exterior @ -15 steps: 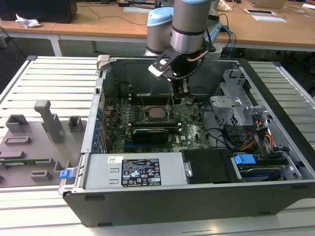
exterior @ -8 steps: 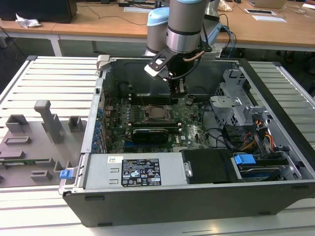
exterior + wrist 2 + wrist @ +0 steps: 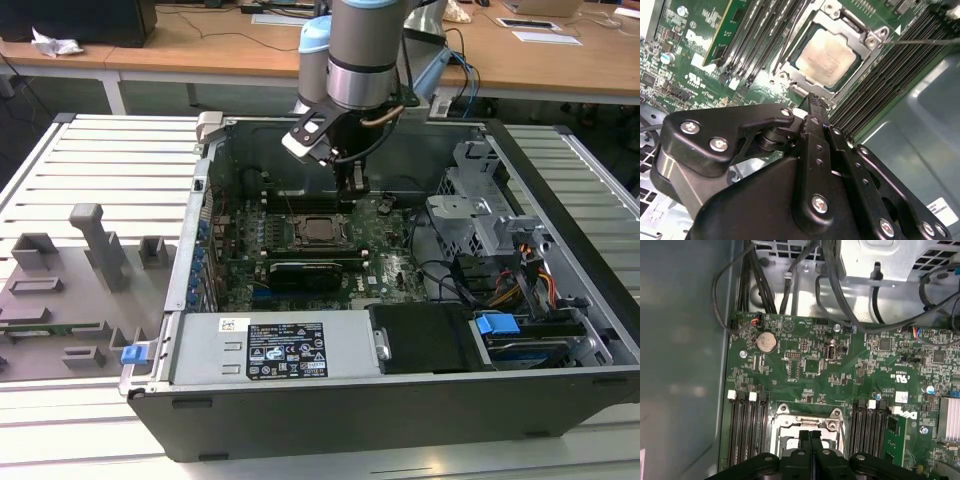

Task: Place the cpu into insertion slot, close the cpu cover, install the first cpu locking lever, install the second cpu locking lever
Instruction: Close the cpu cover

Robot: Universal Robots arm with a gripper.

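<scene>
The cpu (image 3: 827, 54) shows a dull tan metal face; the cpu cover (image 3: 799, 80) is bare silvery metal; the board (image 3: 840, 375) is glossy green.

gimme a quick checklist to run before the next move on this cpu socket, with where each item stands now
1. cpu cover down flat on the board: ok.
2. cpu lying flat in the cover's window: ok.
3. Thin locking lever latched: cannot tell, it juts out from the socket corner.
4. pincer free of any part: ok, shut on nothing.
5. Pincer tip clear of the cover's edge: cannot tell, it sits right at that edge in both wrist views.
</scene>
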